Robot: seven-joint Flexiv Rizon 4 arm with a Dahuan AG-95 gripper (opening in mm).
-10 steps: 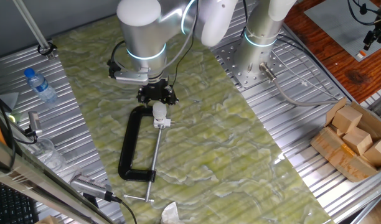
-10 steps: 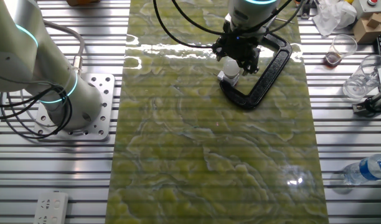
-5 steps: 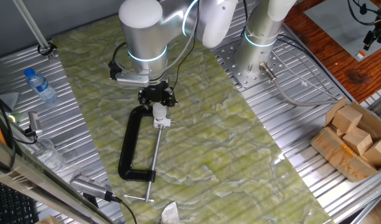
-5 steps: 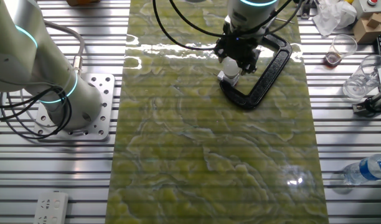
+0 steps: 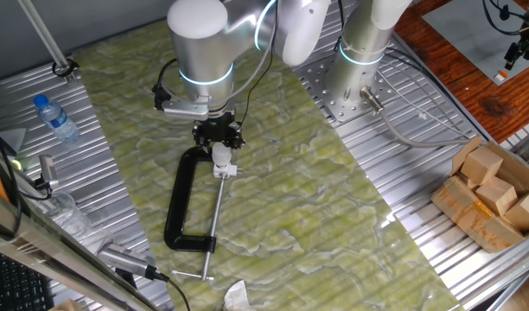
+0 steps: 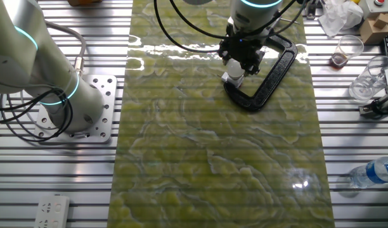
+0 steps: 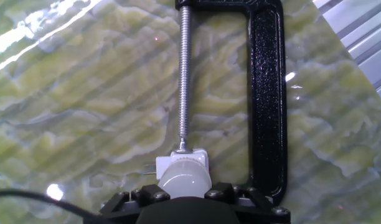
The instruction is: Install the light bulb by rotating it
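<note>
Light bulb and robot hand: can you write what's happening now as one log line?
step: rotating | end effector: shut on small pale grey-white rounded light bulb | bulb: on white square socket block held in black metal C-clamp

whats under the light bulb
The light bulb sits on a small white square block held in the black C-clamp, its screw pressing the block. The bulb's base is covered, as is the gripper grip.

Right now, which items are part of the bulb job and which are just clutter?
Job: bulb, gripper, white socket block, black C-clamp holding it.
Clutter: water bottle, wooden blocks, plastic cup, power strip.
</note>
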